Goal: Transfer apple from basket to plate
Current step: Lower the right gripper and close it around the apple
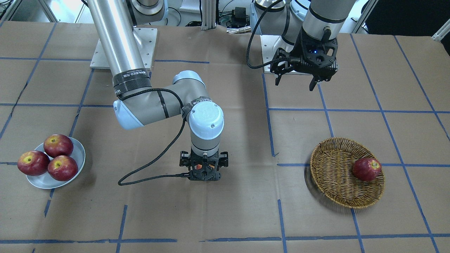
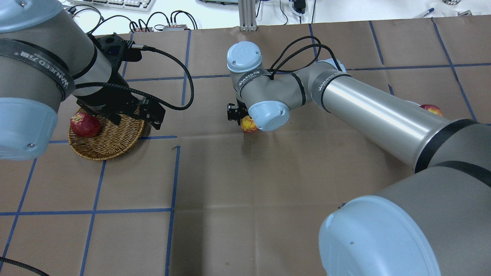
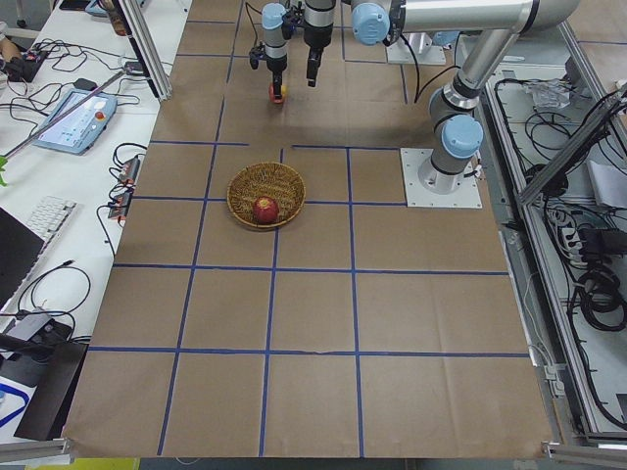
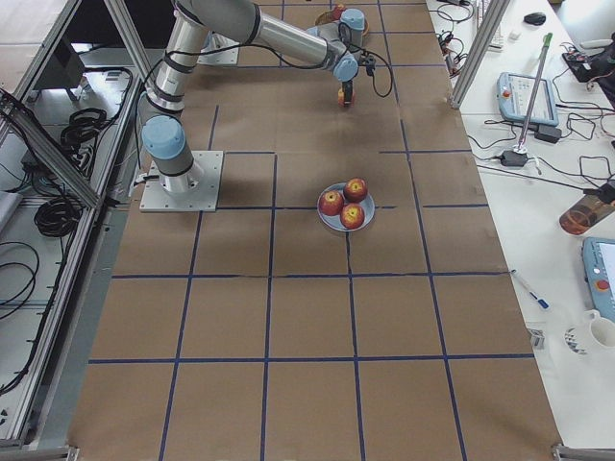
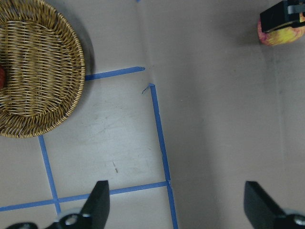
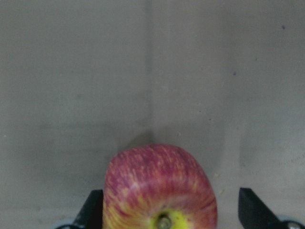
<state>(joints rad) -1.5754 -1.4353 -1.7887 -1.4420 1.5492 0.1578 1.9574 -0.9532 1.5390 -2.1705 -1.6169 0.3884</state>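
The pinkish-red apple [image 6: 159,188] with yellow streaks and a yellow-green stem patch sits on the brown paper at mid-table, also seen in the overhead view [image 2: 249,124]. My right gripper [image 6: 169,210] stands straight down over it, open, one finger on each side, with a gap at the right finger. In the front view the right gripper [image 1: 204,172] hides the apple. The wicker basket [image 1: 334,175] holds one dark red apple [image 1: 366,169]. The pale plate [image 1: 80,154] holds three dark red apples. My left gripper [image 1: 295,79] is open and empty, raised beside the basket.
The table is covered with brown paper marked by a blue tape grid. The right arm's black cable [image 1: 147,165] loops in the air beside the gripper. In the overhead view the right arm hides most of the plate.
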